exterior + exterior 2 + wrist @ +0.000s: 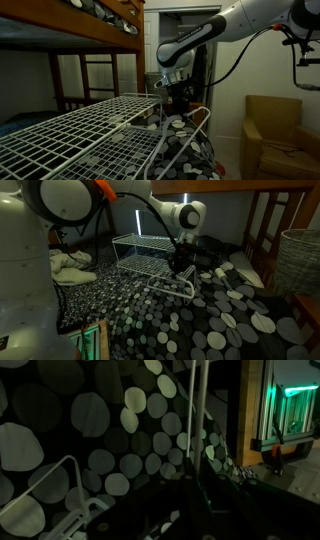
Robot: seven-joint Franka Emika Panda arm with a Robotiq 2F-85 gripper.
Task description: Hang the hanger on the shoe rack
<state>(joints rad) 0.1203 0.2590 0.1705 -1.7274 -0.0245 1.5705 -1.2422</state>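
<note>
My gripper point(176, 100) points down just off the end of the shoe rack point(80, 125), over the spotted fabric point(205, 320). My jaws are nearly closed, and the hanger's wire sits between them. The hanger is a thin pale wire outline. It is not on the rack, and I am holding it. In an exterior view one of its sides slants from low by the rack's foot up to a corner on the side away from the rack, but the other exterior view shows its long side close to level, above the fabric. In the wrist view it point(194, 420) shows as slim pale rods running almost top to bottom across the spots. I cannot make out its hook, so I cannot say which way it faces. I judge I am past the grasp, holding the hanger up by the rack, with the hanging itself not yet done. The next move calls for turning the hook toward a rack wire and lowering it over that wire.
</note>
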